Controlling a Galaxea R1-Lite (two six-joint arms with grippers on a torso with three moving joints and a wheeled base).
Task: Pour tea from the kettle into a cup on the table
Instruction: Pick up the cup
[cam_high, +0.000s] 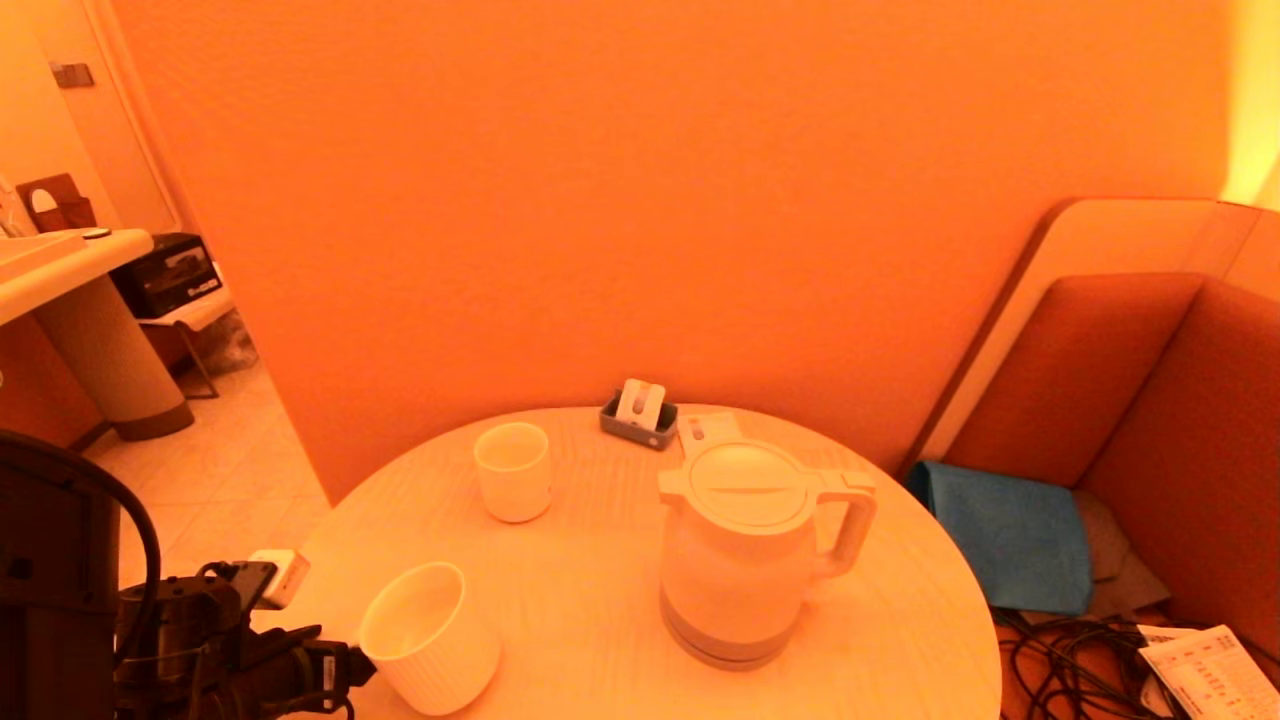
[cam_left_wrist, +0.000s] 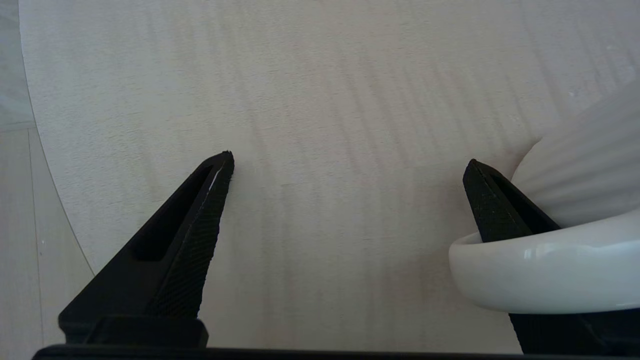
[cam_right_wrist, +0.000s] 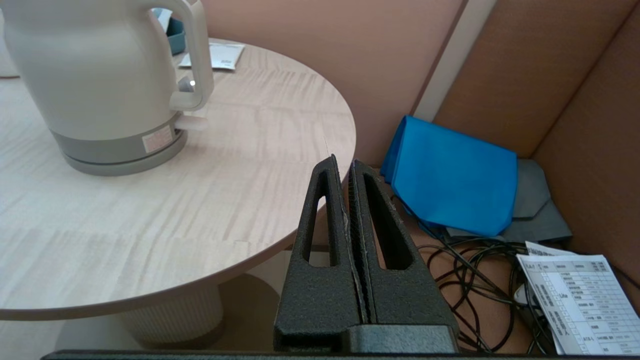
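Kettle (cam_high: 745, 555): white electric, upright, right of centre in the head view, handle toward frame right, on the round wood-grain table (cam_high: 590, 600).
Cup (cam_high: 512, 471): small plain white tumbler, upper centre-left, well apart from the kettle.
Ribbed white mug (cam_high: 432, 638): lower left, near the table edge.
Left gripper (cam_left_wrist: 350, 170): jaws spread wide, holding nothing; one finger (cam_left_wrist: 492, 210) through the mug's handle.
Right gripper (cam_right_wrist: 345, 167): fingers pressed together, empty, off the table's edge beside a blue cloth (cam_right_wrist: 452, 182).
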